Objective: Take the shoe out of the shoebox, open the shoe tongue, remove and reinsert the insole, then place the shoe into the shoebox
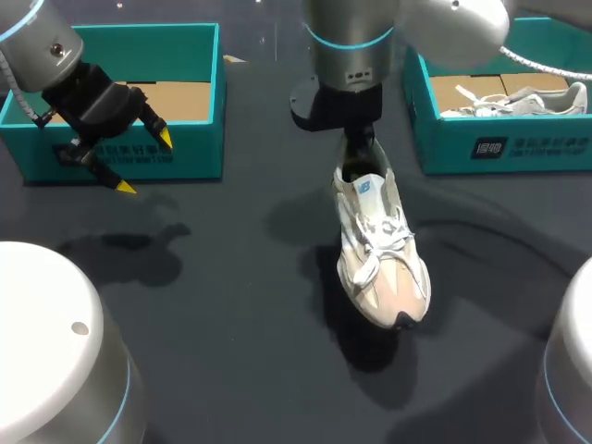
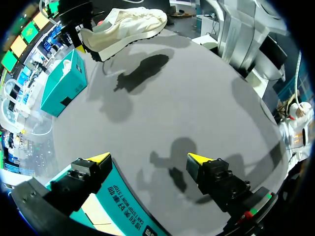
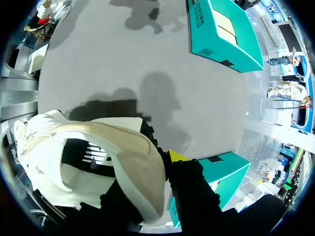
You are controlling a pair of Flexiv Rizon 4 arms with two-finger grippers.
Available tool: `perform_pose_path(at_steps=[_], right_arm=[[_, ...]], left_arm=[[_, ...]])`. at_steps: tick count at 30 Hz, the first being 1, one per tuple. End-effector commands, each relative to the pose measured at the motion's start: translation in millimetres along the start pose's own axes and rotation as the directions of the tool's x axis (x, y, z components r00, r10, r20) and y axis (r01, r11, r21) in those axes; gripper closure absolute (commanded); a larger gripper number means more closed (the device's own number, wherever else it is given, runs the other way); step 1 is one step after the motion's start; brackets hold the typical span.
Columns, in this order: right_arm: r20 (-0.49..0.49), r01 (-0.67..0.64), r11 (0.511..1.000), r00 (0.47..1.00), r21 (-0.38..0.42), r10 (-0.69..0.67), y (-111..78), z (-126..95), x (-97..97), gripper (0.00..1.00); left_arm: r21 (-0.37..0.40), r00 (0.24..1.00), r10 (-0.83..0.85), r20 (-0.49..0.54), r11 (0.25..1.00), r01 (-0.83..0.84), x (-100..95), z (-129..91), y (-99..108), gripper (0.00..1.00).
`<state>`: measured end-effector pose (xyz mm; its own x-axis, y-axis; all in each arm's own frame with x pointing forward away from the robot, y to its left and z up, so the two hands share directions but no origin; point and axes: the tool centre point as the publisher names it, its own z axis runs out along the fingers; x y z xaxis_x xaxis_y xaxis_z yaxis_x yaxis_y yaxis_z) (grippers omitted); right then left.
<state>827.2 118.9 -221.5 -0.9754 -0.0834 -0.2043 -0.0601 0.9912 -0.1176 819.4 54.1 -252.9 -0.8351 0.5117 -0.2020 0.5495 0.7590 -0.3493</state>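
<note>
- Right gripper (image 1: pixel 359 146): clamped on heel collar of cream-and-beige lace-up sneaker (image 1: pixel 379 250); right wrist view shows one yellow fingertip (image 3: pixel 177 156) outside heel, other finger hidden by shoe.
- Sneaker: held clear of dark table (image 1: pixel 231 314), near table middle, heel up, toe pointing down and away from gripper, shadow beneath.
- Left gripper (image 1: pixel 143 164): fingers spread, nothing between them, over front wall of left teal cardboard shoebox (image 1: pixel 190 159).
- Right teal shoebox (image 1: pixel 518 148): contains second pale sneaker (image 1: pixel 518 100).

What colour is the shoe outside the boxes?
The shoe is cream and white with a beige toe; head view shows it best.
</note>
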Motion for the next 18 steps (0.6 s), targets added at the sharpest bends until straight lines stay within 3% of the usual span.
perform_pose_path(at_steps=[1, 8, 13, 18], right_arm=[[0.007, 0.002, 1.000, 1.000, -0.017, -0.002, -7.5, -2, 3.7, 1.00], [0.007, 0.002, 1.000, 1.000, -0.017, -0.002, -7.5, -2, 3.7, 1.00], [0.004, -0.018, 0.999, 1.000, 0.044, 0.018, -48.7, -20, -25.5, 1.00], [0.003, 0.007, 0.994, 1.000, 0.105, -0.007, -78.5, -33, -63.8, 1.00]], left_arm=[[-0.002, 1.000, 0.001, -0.001, 1.000, -0.001, 0.9, -1, 0, 0.00], [-0.002, 1.000, 0.001, -0.001, 1.000, -0.001, 0.9, -1, 0, 0.00], [-0.002, 1.000, 0.001, -0.001, 1.000, -0.001, 0.9, -1, 0, 0.00], [-0.002, 1.000, 0.001, -0.001, 1.000, -0.001, 0.9, -1, 0, 0.00]])
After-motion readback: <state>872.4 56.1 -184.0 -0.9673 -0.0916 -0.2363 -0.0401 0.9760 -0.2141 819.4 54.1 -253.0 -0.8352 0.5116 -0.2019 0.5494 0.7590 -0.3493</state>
